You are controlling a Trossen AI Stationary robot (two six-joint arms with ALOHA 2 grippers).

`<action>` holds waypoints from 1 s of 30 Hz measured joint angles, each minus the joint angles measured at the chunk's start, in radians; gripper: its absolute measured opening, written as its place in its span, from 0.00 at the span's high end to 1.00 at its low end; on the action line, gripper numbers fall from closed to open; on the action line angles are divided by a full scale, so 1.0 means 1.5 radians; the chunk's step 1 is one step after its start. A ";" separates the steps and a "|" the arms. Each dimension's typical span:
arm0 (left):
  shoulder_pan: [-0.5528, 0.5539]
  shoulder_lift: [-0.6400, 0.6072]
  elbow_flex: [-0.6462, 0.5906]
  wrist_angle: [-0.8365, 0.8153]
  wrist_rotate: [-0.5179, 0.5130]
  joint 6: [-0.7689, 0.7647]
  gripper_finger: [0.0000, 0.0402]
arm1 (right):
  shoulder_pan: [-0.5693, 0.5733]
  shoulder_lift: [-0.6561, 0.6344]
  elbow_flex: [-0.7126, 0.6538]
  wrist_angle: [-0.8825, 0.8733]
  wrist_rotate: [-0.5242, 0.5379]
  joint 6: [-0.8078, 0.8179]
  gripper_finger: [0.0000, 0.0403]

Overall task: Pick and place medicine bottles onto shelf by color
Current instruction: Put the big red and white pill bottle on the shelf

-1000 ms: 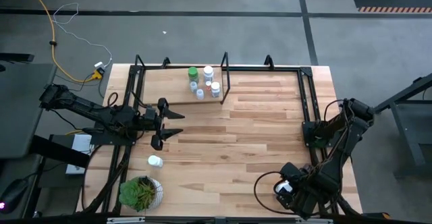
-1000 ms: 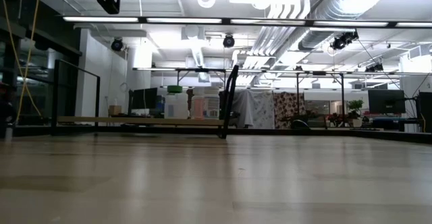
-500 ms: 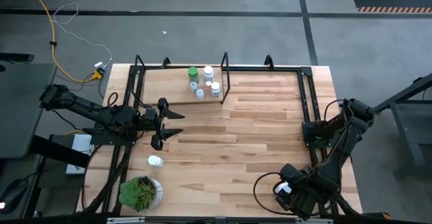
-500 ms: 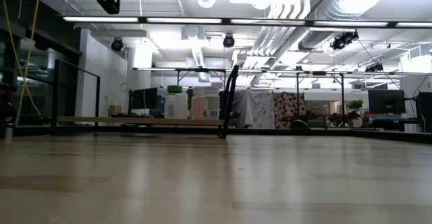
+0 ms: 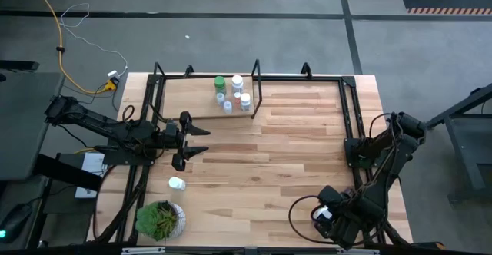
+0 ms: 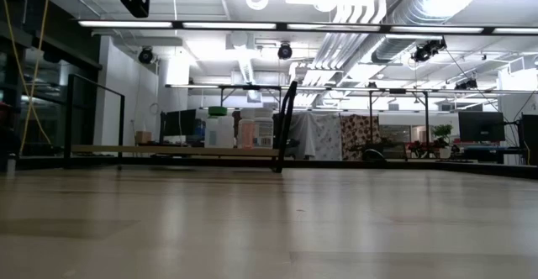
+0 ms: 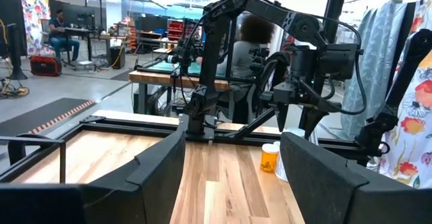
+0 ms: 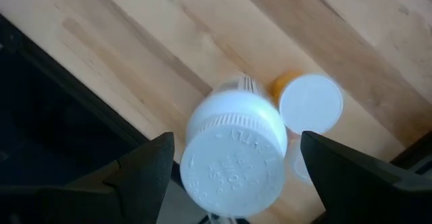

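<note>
Altogether six bottles on shelf [image 5: 201,100], one white bottle [image 5: 177,183] apart, one plant [image 5: 158,219]

Green + white bottles [image 5: 231,94] upright on shelf [image 5: 201,101], white bottle [image 5: 177,183] on table

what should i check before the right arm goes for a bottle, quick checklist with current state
1. Right gripper open: ok, its fingers stand wide on either side of the big white bottle.
2. Gripper lined up over that bottle: ok, the cap sits between the fingers in the right wrist view.
3. Neighbour clear: not ok, the orange bottle stands right beside the white one and could be knocked.
4. Room on the shelf: ok, bottles are grouped at one end only, the green bottle among them.
5. Left gripper out of the way: ok, empty at the table's left side.
6. Height above the cap: cannot tell.
</note>
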State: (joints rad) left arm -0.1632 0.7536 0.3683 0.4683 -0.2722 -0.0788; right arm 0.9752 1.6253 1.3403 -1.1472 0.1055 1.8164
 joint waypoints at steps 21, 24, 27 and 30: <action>0.000 0.000 0.000 0.000 0.000 0.000 0.42 | 0.000 0.026 0.000 0.004 -0.054 -0.002 0.24; 0.000 0.000 0.000 0.000 0.000 0.000 0.42 | 0.000 0.026 0.000 0.000 -0.047 -0.009 0.28; 0.000 0.000 0.000 0.000 0.000 0.000 0.42 | 0.000 0.026 0.000 -0.001 -0.031 -0.016 0.35; 0.000 0.000 0.000 0.000 0.000 0.000 0.42 | 0.000 0.025 0.000 -0.001 -0.023 -0.025 0.43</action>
State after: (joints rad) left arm -0.1632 0.7536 0.3683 0.4683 -0.2722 -0.0788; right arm 0.9752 1.6629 1.3399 -1.1491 0.0711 1.7786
